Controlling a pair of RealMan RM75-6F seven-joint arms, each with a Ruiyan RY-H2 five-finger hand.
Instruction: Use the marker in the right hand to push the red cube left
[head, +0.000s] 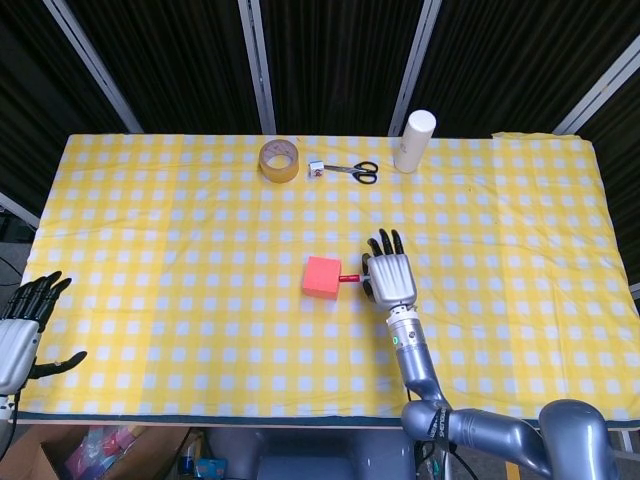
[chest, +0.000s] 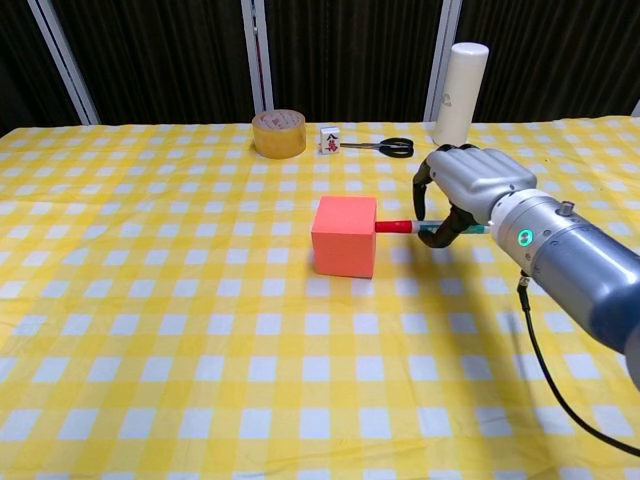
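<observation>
One red cube (chest: 344, 236) sits mid-table on the yellow checked cloth (chest: 150, 330), the marker (chest: 400, 226) tip touching its right face, right hand (chest: 462, 190) fingers clamped around the marker; left hand (head: 18, 335) fingers apart at the table's edge.

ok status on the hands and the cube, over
Right hand grips marker, tip against red cube. Left hand open, off table edge. Nothing blocking cube's left side.

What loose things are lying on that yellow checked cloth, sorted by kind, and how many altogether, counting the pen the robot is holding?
Red cube: 1
Marker, held in the right hand: 1
Roll of tape: 1
Scissors: 1
Small white block with red marking: 1
White cylinder bottle: 1
Total: 6
</observation>
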